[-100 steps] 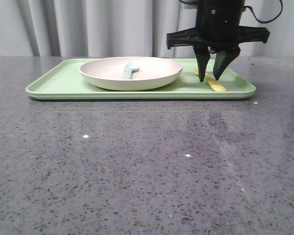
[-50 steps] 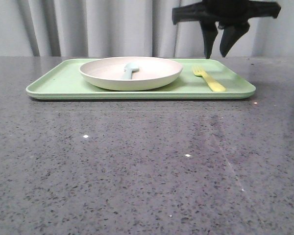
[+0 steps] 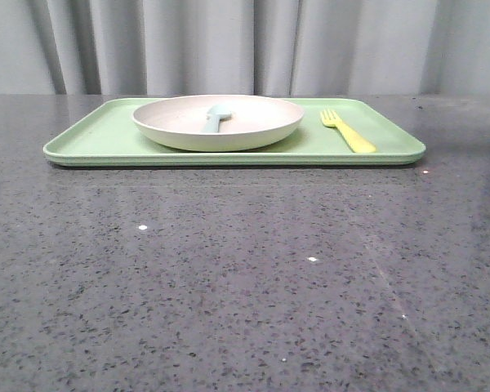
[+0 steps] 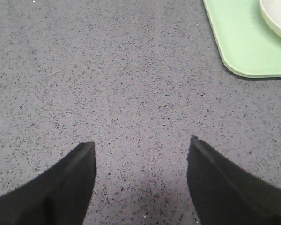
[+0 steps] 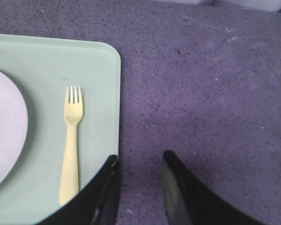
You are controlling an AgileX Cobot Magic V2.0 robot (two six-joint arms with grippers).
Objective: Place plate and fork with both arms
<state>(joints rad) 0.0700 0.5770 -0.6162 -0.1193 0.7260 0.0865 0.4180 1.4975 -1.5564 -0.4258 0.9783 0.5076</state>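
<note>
Looks like the closing step, judging by the layout. Plate [image 3: 217, 122] sitting on the green tray [image 3: 90, 139], upper middle of the front view, a pale blue-green spoon [image 3: 216, 117] lying inside it. Fork [image 3: 348, 131] flat on the same tray just to the right of the plate, apart from its rim, tines pointing away toward the curtain [image 3: 229, 45]. Neither arm visible in the front view.

In the right wrist view: right claw [image 5: 139, 180] at the lower middle of the frame, fingers spread with a moderate gap and nothing between them, hanging above the tray's edge and the grey bench [image 5: 201, 93]; fork [image 5: 71, 145] in the lower left, clear of the fingers, plate rim [image 5: 4, 131] at the far left edge.

In the left wrist view: left claw [image 4: 140, 178] along the bottom, fingers wide apart and empty, over bare bench; tray corner [image 4: 246, 47] in the upper right, a sliver of plate [image 4: 278, 18] at the very corner. Height above the bench hard to judge from this angle.

Both things seemingly placed. Next move probably just clearing the arms away without brushing the tray; no grasp called for.
</note>
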